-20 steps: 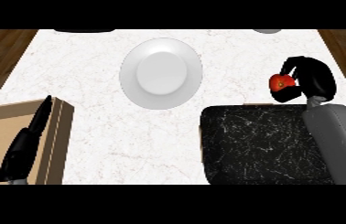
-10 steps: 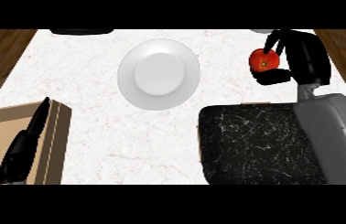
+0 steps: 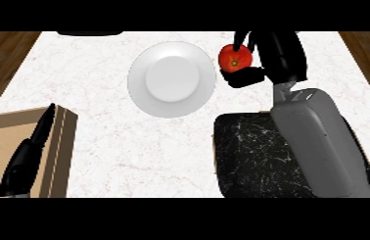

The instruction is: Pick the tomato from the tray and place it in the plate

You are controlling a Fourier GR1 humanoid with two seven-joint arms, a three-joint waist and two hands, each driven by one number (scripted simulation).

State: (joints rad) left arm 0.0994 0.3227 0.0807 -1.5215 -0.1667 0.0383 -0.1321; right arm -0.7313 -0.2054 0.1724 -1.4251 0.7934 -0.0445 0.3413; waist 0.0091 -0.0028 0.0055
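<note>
One marbled white counter [image 3: 108, 136] fills the frame. The dark tray [image 3: 249, 156] sits lower right, partly under the grey right forearm [image 3: 321, 141]. The white plate [image 3: 172, 80] lies upper centre. The left hand [image 3: 25, 158] rests lower left over a wooden box [image 3: 61, 151], fingers straight. The right hand [image 3: 271, 58], upper right, pinches the red tomato [image 3: 235, 58] just beside the plate's right rim.

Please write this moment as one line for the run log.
phase: carry | right hand: shut on tomato, beside plate | tray: no tomato | left hand: resting
</note>
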